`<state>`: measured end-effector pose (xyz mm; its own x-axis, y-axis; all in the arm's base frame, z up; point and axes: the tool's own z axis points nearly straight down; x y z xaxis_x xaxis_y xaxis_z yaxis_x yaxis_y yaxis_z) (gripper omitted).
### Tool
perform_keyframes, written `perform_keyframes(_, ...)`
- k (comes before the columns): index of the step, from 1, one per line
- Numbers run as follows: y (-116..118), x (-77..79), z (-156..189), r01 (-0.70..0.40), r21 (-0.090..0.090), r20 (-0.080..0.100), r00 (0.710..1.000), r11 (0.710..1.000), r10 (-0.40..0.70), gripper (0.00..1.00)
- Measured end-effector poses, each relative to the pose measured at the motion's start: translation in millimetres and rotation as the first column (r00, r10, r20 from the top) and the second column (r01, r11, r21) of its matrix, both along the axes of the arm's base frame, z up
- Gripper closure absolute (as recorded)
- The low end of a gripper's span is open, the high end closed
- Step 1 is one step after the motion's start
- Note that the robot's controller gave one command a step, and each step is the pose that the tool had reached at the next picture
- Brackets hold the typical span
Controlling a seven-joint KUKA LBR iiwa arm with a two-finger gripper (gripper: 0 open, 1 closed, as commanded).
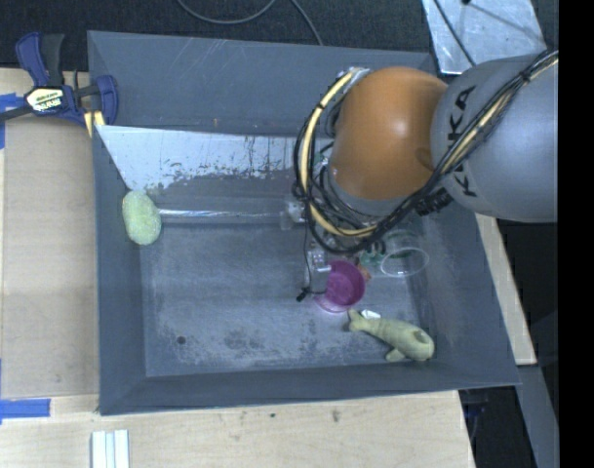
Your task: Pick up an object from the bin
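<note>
Gripper (314,277) hangs low over the bin floor. The magenta round plastic piece (345,285) lies just beside it, toward camera view's right. Gripper opening: cannot tell.

**Surfaces as I read them**

I see the bin (277,388) as matt grey metal with a scuffed floor. The orange cover (389,130) shines smooth. The purple cup (343,286) looks like glossy plastic, the yellow-green toy (399,336) like soft cloth, and the pale green lump (140,216) looks rough.
</note>
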<state>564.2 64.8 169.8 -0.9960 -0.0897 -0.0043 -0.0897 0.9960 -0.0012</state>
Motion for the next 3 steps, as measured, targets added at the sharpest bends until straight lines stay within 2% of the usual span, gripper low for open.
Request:
perform_keyframes(1,-40,-10.9,-13,0.015,0.002,-0.002,1.000,1.000,-0.015,0.00)
perform_keyframes(2,-89,18.3,-72,0.275,0.003,0.005,0.961,0.961,-0.275,0.00)
perform_keyframes(3,-122,36.7,-95,-0.128,0.003,0.008,0.992,0.992,0.128,1.00)
